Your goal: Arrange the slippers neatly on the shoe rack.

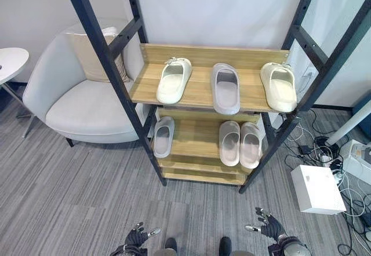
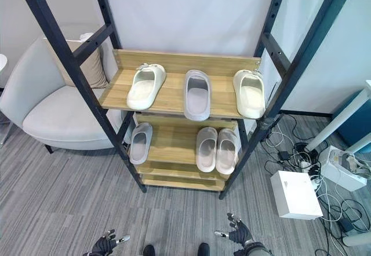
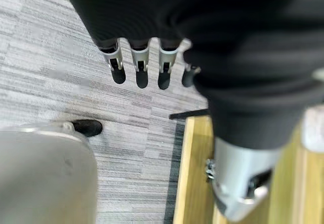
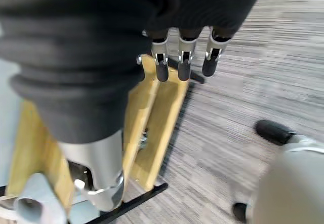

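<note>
A wooden shoe rack (image 1: 200, 54) with a black frame stands before me. Its upper shelf carries a cream slipper (image 1: 174, 80) at the left, a grey slipper (image 1: 225, 87) in the middle and a cream slipper (image 1: 279, 86) at the right. On the lower shelf lie a grey slipper (image 1: 164, 136) at the left and two beige slippers (image 1: 229, 142) (image 1: 250, 145) side by side at the right. My left hand (image 1: 136, 238) and right hand (image 1: 268, 224) hang low over the carpet, well short of the rack. Both are open and hold nothing, fingers (image 3: 140, 64) (image 4: 183, 62) straight.
A pale armchair (image 1: 81, 99) with a cushion stands close to the rack's left side, with a round white table (image 1: 10, 59) beyond it. On the floor at the right lie a white box (image 1: 316, 189) and tangled cables (image 1: 324, 152).
</note>
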